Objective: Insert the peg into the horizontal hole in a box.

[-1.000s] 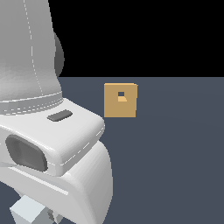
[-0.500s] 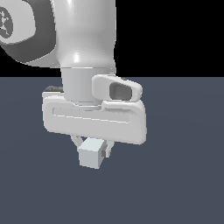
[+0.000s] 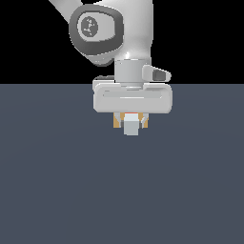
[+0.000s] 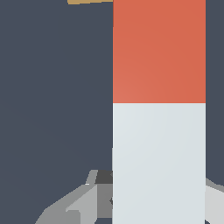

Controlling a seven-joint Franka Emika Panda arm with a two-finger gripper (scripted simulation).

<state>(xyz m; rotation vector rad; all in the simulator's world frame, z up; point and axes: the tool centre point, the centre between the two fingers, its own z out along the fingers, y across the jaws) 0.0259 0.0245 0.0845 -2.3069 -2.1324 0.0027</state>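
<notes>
My gripper (image 3: 131, 123) is shut on the peg (image 3: 131, 127), whose pale grey-white end faces the exterior camera. The peg points away toward the tan box (image 3: 116, 121), which shows only as slivers behind my fingers. In the wrist view the peg (image 4: 158, 162) fills the middle, white body near my fingers (image 4: 74, 203) and red-orange end (image 4: 158, 50) farther out. A thin strip of the box (image 4: 89, 1) shows at the frame edge beyond the red end. The hole is hidden.
The dark blue-grey floor (image 3: 57, 181) spreads all around. My arm's white links (image 3: 114, 33) rise above the gripper.
The arm has swung so that the gripper with the peg now sits centred in front of the box, which it now covers. The peg's white end faces the camera.
</notes>
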